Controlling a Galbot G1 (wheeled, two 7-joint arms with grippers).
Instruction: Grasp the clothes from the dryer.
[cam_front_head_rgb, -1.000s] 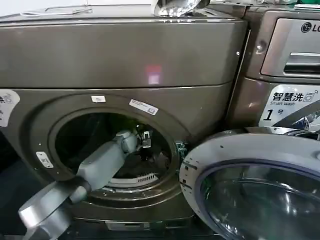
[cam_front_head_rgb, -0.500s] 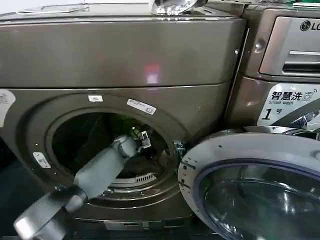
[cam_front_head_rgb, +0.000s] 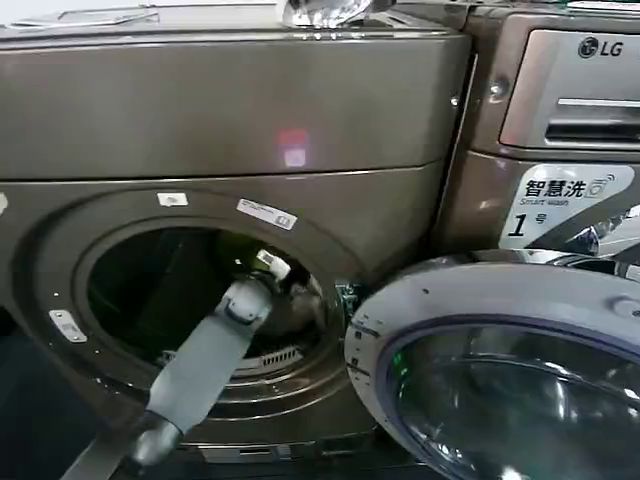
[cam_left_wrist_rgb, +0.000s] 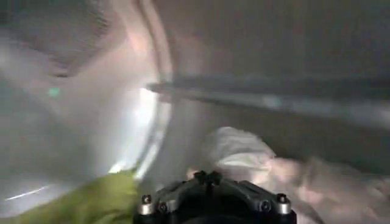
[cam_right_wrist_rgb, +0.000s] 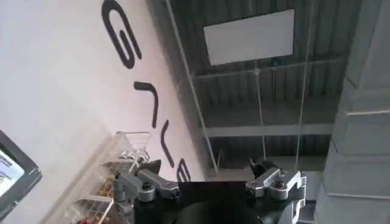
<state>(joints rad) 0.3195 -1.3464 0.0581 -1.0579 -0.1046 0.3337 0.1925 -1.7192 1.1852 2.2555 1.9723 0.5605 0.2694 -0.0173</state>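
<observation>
The dryer (cam_front_head_rgb: 230, 110) is a dark bronze front-loader with its round opening (cam_front_head_rgb: 60, 265) facing me. My left arm reaches through that opening, and the left gripper (cam_front_head_rgb: 272, 266) is inside the drum. In the left wrist view the left gripper (cam_left_wrist_rgb: 207, 178) has its fingertips together, shut, just short of a pile of clothes: a white piece (cam_left_wrist_rgb: 237, 149), a pale pink piece (cam_left_wrist_rgb: 323, 182) and a yellow-green piece (cam_left_wrist_rgb: 91, 198). No cloth shows between the tips. The right gripper (cam_right_wrist_rgb: 204, 165) is open and points up at a ceiling, away from the dryer.
The dryer's round glass door (cam_front_head_rgb: 500, 370) hangs open at the lower right, close beside the opening. A second machine (cam_front_head_rgb: 560, 120) with an LG logo stands to the right. A ridge (cam_left_wrist_rgb: 268, 97) runs along the drum wall above the clothes.
My left arm has pushed deeper into the drum and its wrist has swung upright. The whole head view has shifted, with the dryer sliding left in the picture.
</observation>
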